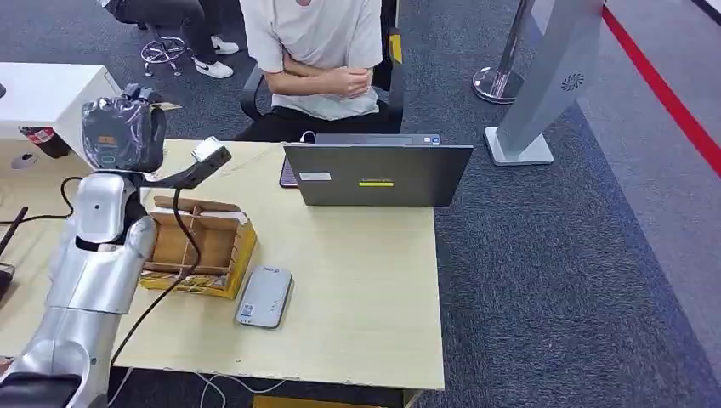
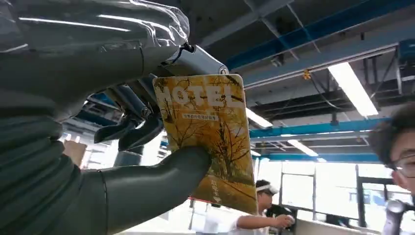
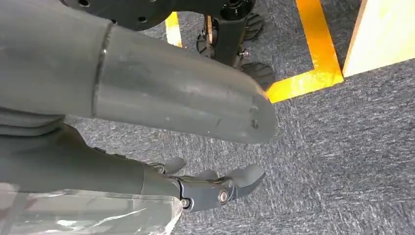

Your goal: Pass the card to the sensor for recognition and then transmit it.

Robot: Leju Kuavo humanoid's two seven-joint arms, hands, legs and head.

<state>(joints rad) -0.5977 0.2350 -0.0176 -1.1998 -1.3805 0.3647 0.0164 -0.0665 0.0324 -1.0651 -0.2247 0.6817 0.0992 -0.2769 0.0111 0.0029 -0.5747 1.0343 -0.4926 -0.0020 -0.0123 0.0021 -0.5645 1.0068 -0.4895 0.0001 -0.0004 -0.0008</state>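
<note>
Left wrist view: left hand (image 2: 122,161) pinches the card (image 2: 208,137) — thumb across its face.
Sensor (image 1: 264,296): on the bench (image 1: 366,280), below the raised hand.
Advice: lower the card flat over it — grip unchanged.

The left hand (image 1: 126,132), at the head view's upper left, is pinching something between thumb and fingers; the right hand (image 3: 195,188) is hanging, fingers apart.

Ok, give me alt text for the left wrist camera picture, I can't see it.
The robot's left hand holds up a yellow hotel card printed with autumn trees, thumb pressed across its face. Behind it are ceiling beams and strip lights, and people stand lower in the picture.
</note>
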